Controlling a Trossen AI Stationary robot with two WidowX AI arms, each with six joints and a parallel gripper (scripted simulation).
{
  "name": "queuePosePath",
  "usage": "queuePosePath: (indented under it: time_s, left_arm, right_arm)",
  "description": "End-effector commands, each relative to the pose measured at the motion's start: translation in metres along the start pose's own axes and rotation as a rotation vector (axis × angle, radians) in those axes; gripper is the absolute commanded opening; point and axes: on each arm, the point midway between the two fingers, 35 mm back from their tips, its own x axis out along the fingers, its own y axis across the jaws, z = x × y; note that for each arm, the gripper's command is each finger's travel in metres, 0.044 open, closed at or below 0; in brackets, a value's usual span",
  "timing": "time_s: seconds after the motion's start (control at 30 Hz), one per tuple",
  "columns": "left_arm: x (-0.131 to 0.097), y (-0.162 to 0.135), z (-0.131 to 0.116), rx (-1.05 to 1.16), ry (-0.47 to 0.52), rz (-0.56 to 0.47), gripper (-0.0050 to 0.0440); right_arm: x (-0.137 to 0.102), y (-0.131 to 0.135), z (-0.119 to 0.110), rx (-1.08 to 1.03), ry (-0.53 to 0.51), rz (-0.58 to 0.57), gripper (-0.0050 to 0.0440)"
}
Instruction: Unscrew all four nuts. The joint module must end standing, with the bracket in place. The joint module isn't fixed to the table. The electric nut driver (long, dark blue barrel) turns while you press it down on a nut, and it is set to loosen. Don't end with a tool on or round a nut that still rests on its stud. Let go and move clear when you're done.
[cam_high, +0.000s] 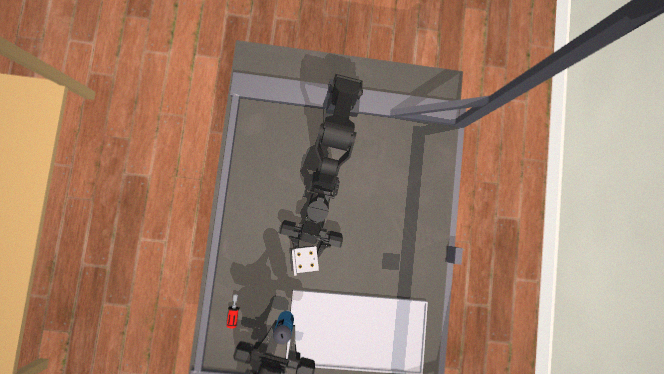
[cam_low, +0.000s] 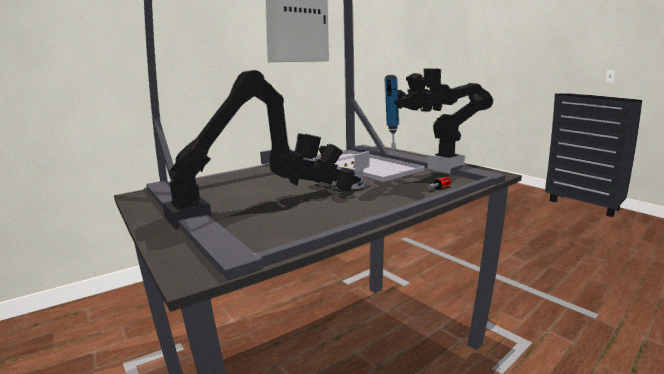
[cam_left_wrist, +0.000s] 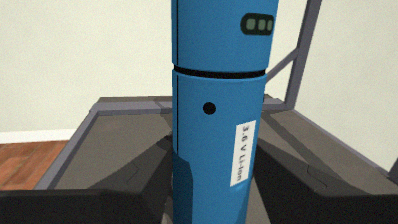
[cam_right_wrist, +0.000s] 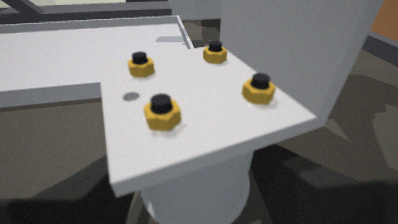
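Observation:
My left gripper (cam_high: 284, 335) (cam_left_wrist: 211, 144) is shut on the blue electric nut driver (cam_high: 286, 319) (cam_low: 391, 107) (cam_left_wrist: 215, 135). It holds the driver upright, socket down, high above the table near the tray's edge. The joint module (cam_low: 358, 187) (cam_right_wrist: 197, 192) stands upright, with my right gripper (cam_right_wrist: 194, 144) shut on its round body. The white bracket (cam_high: 305, 260) (cam_low: 362, 161) (cam_right_wrist: 200, 135) lies on top, its wall upright. Yellow nuts sit round their studs: near left nut (cam_right_wrist: 162, 116), near right nut (cam_right_wrist: 258, 92), far left nut (cam_right_wrist: 141, 67), far right nut (cam_right_wrist: 215, 55).
A white tray (cam_high: 360, 330) (cam_low: 400, 175) (cam_right_wrist: 50, 92) lies beyond the module. A red-handled tool (cam_high: 232, 318) (cam_low: 443, 183) lies on the table near its side rail. Frame posts rise at the table's other long side.

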Motion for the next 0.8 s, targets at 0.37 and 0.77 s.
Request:
queuePosePath:
  time_s: [0.37, 0.77]
  left_arm:
    - [0.036, -0.001, 0.031, 0.010, -0.066, -0.003, 0.0161]
    - [0.044, -0.001, 0.025, 0.005, -0.079, 0.000, 0.0161]
  right_arm:
    - [0.001, 0.000, 0.017, 0.002, -0.040, 0.000, 0.0240]
    - [0.001, 0.000, 0.017, 0.002, -0.040, 0.000, 0.0240]
